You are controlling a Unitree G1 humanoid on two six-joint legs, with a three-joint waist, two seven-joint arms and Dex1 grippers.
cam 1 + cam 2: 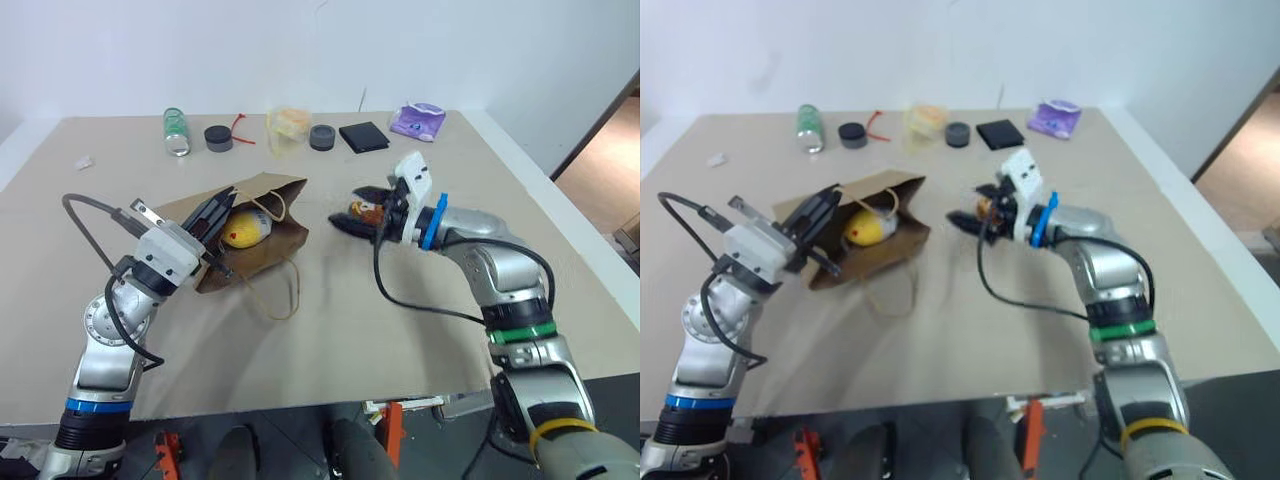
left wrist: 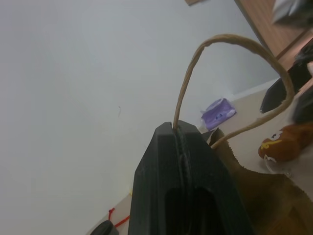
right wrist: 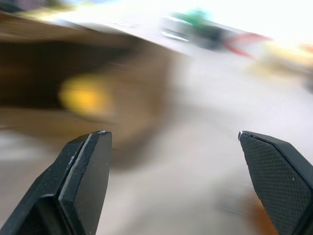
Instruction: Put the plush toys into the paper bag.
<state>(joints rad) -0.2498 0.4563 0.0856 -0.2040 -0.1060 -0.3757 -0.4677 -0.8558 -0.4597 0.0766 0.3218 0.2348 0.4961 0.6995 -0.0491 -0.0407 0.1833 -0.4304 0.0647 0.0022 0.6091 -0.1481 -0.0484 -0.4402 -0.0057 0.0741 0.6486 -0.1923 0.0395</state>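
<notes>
Care mattered: my left end effector [image 1: 212, 222] pinched the paper bag [image 1: 262, 232] by its handle, egg-shaped plush [image 1: 245, 229] inside, while my right end effector [image 1: 362, 211] gaped wide at the teddy bear [image 1: 367, 212] on the desk [image 1: 330, 330], needing a centred grip.

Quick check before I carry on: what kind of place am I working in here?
Probably a lab or test room, not a home: a large plain table against a bare white wall, with a staged row of props along the far edge, such as a purple packet.
</notes>
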